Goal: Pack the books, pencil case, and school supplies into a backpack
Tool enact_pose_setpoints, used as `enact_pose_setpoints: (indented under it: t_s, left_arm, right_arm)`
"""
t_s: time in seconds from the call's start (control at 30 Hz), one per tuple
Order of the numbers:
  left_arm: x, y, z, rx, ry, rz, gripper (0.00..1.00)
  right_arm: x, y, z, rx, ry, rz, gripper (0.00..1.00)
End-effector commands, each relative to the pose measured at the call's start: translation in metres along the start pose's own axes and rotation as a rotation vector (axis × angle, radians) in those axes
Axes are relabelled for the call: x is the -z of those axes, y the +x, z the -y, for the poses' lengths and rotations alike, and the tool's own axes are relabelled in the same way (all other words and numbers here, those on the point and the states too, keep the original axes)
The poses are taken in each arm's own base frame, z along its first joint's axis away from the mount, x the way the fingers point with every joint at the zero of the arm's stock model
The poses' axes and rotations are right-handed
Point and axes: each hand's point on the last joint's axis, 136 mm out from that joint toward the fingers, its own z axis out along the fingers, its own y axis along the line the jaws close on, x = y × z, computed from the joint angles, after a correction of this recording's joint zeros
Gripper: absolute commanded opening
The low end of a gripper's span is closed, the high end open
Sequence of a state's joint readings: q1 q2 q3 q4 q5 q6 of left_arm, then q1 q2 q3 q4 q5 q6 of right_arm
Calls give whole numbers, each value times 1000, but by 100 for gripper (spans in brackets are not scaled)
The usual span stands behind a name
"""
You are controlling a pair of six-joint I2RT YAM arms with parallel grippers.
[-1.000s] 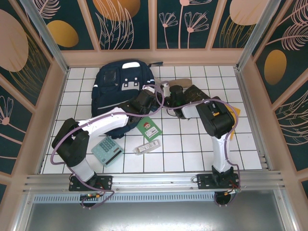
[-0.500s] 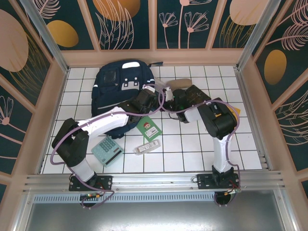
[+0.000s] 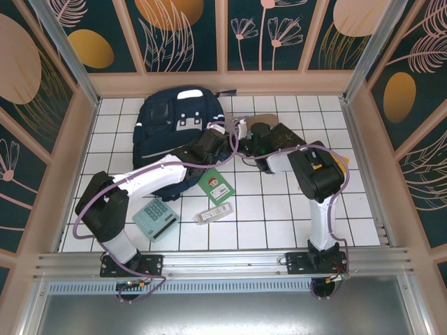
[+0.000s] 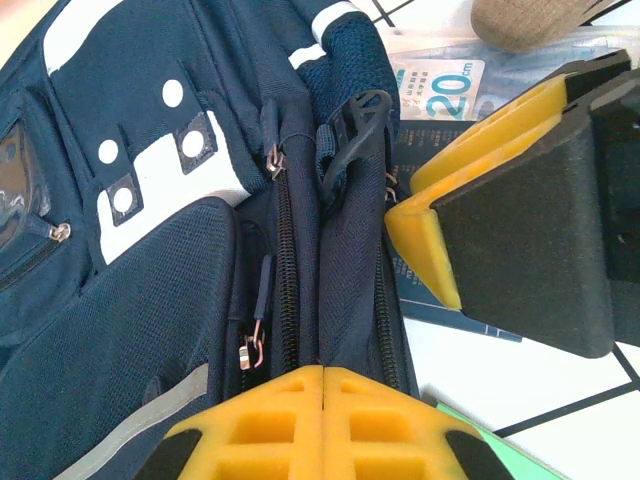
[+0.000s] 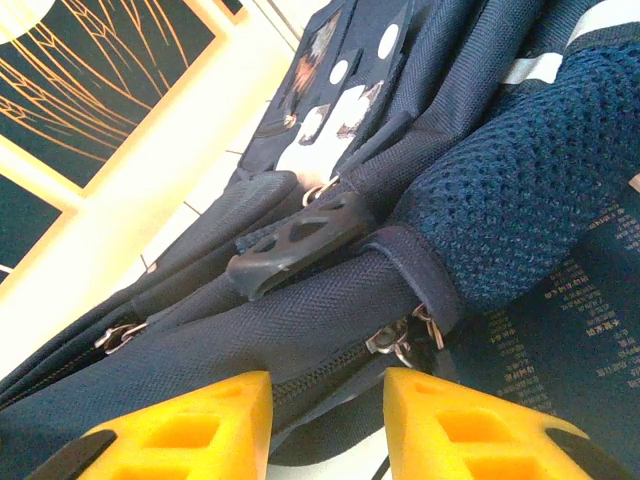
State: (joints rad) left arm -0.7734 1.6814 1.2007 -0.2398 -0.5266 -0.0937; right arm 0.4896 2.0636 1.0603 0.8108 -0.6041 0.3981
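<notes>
The backpack [image 3: 167,122] is lying near the table's far-left corner. The right pincer [image 5: 328,395] is hovering part-open, a zipper pull [image 5: 398,340] just ahead of its jaws; the left pincer [image 4: 322,378] is resting closed.

Left arm [image 3: 150,176]: stretched from base at 7 o'clock toward 1 o'clock; left gripper [image 4: 322,372] fingers pressed flush together. Right arm [image 3: 318,174]: folded from base at 5 o'clock back toward 10 o'clock; right gripper [image 5: 328,385] jaws parted, just beside left gripper.

Bright even light, soft foreground blur
</notes>
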Motion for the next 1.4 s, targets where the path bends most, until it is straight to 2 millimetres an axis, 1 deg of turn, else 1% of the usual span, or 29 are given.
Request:
enact_pose_setpoints:
  t_s: [0.0, 0.27, 0.57, 0.73, 0.97, 1.07, 1.27, 1.37]
  left_arm:
    - [24, -41, -12, 74, 3, 116, 0]
    - [22, -41, -13, 75, 3, 114, 0]
    - [22, -41, -11, 76, 14, 112, 0]
    - [22, -42, -11, 77, 16, 112, 0]
    - [23, -42, -11, 80, 21, 109, 0]
    - [24, -42, -12, 80, 17, 109, 0]
    - [21, -43, -10, 80, 20, 110, 0]
    - [19, -42, -8, 79, 21, 100, 0]
  right_arm:
    - [-7, 5, 9, 8, -8, -16, 33]
    - [-10, 13, 14, -16, -4, -22, 32]
    - [-19, 7, 19, 4, 26, -17, 33]
    - [-27, 8, 24, 13, 42, -17, 33]
    - [-32, 12, 32, 17, 79, -18, 34]
    - [-33, 15, 33, 20, 80, -21, 30]
    - [-33, 13, 30, 30, 74, -13, 29]
    - [-33, 12, 29, 36, 68, -10, 24]
